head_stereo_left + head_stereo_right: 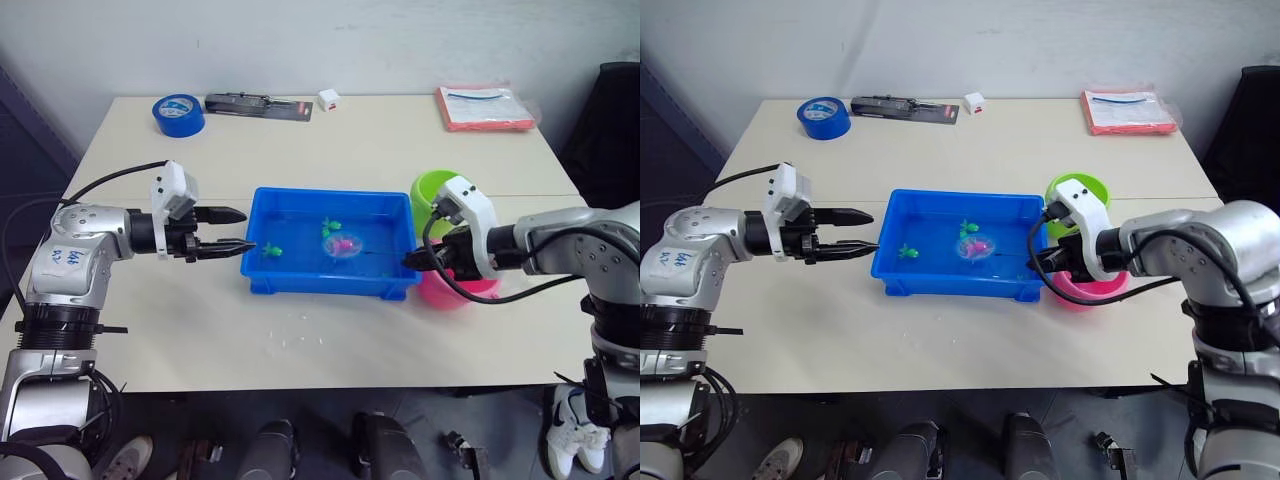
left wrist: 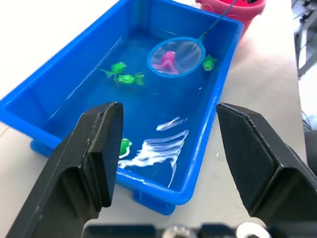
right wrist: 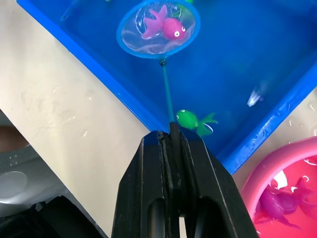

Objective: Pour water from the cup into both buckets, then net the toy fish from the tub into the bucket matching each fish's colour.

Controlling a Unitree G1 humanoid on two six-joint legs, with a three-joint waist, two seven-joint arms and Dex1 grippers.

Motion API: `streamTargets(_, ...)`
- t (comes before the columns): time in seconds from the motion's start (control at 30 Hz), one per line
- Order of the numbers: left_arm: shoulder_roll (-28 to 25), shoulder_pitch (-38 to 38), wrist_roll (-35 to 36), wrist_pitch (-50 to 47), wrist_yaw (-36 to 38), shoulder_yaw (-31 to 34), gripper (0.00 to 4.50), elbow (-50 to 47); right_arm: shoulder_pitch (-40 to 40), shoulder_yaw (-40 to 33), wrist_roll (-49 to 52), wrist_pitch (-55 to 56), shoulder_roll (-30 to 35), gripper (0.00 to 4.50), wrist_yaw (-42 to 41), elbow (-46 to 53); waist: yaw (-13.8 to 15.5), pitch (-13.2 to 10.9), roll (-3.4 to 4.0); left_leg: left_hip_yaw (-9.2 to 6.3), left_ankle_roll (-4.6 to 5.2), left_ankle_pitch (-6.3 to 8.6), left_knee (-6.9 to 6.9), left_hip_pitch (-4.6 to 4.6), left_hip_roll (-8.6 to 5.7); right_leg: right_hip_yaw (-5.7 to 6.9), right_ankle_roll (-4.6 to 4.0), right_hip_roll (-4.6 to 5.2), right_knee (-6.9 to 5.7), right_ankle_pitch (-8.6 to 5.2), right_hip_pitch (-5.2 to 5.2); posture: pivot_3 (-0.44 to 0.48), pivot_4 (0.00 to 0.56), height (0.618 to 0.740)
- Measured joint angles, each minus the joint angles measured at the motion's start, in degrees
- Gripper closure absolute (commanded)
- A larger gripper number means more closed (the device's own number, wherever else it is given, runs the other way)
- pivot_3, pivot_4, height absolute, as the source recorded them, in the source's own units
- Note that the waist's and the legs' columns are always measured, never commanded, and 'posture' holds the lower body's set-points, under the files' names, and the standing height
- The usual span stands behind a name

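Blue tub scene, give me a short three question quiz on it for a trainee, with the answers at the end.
1. Multiple choice: what lies in the net right now? A) a green fish B) a pink fish C) nothing
2. True or false: the left gripper is clamped on the rim of the tub.
3. Fill in: the right gripper is shut on the net's ____.

Key:
1. B, a pink fish sits in the hoop over the water.
2. False, its fingers are open and hold nothing, beside the tub's end.
3. Handle, the thin stick.
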State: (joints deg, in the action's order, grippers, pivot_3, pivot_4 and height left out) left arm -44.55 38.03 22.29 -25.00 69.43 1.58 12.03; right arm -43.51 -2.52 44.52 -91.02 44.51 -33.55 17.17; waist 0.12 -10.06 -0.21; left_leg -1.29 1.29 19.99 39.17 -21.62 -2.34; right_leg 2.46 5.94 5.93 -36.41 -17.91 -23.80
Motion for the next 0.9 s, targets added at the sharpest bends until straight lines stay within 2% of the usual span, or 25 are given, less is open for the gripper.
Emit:
streamTargets(0.13, 1.47, 0.01, 0.15, 0.20, 0.69, -0.42, 1.24, -0.21, 12.19, -10.56, 0.75, 6.81, 2.48, 3.70, -2.12, 6.67, 0.84, 0.00, 0.00, 0.01, 0.02, 0.01, 0.02, -0.05, -0.03, 0.03, 0.00, 0.00, 0.02, 0.00, -0.01, 0.000, 0.150, 0.737)
streamTargets(0.33, 4.54, 3.25, 0.07, 0.77, 2.76, -2.55, 1.24, 1.19, 22.28, -28.72, 2.07, 12.62, 6.31, 3.70, -4.25, 11.54, 1.48, 0.00, 0.00, -0.01, 0.02, 0.00, 0.08, -0.01, 0.00, 0.06, 0.00, -0.07, 0.01, 0.00, 0.10, 0.000, 0.150, 0.737)
streamTargets(0.47, 6.73, 5.29, -0.19, 1.96, 4.17, -4.04, 1.24, 3.01, 29.14, -36.83, 2.45, 13.58, 8.38, 3.70, -5.59, 12.69, 1.34, 0.00, 0.00, 0.04, 0.03, 0.00, 0.07, 0.01, 0.01, 0.03, 0.00, -0.10, -0.01, 0.00, 0.11, 0.000, 0.150, 0.737)
streamTargets(0.57, 8.26, 7.59, -0.68, 3.16, 5.20, -5.01, 1.24, 5.80, 40.21, -43.53, 0.46, 16.51, 10.31, 3.70, -7.31, 17.03, 1.54, 0.00, 0.00, 0.03, 0.03, -0.01, 0.03, 0.03, 0.03, 0.05, 0.00, -0.22, -0.02, 0.00, 0.12, 0.000, 0.150, 0.737)
streamTargets(0.67, 8.80, 9.03, -1.65, 4.69, 5.86, -5.33, 1.24, 8.78, 51.12, -47.14, -3.39, 21.04, 11.11, 3.70, -9.72, 20.28, 1.47, 0.00, 0.00, 0.18, 0.09, -0.02, 0.04, 0.09, -0.03, 0.03, 0.01, -0.29, -0.05, 0.00, 0.14, 0.000, 0.150, 0.737)
streamTargets(0.73, 8.85, 9.38, -2.30, 5.55, 6.36, -5.41, 1.24, 10.33, 55.69, -47.37, -6.05, 24.76, 11.07, 3.70, -10.80, 22.03, 1.28, 0.00, 0.00, 0.27, 0.10, -0.02, 0.04, 0.18, -0.02, 0.01, 0.03, -0.31, -0.03, 0.01, 0.18, 0.000, 0.150, 0.737)
streamTargets(0.9, 9.93, 11.18, -2.66, 6.81, 7.79, -6.09, 1.24, 12.30, 60.48, -46.16, -14.44, 39.25, 7.80, 3.70, -10.12, 25.16, 1.31, 0.00, 0.00, 0.23, 0.10, -0.03, 0.02, 0.23, 0.04, -0.17, 0.03, -0.36, -0.05, 0.02, 0.19, 0.000, 0.150, 0.737)
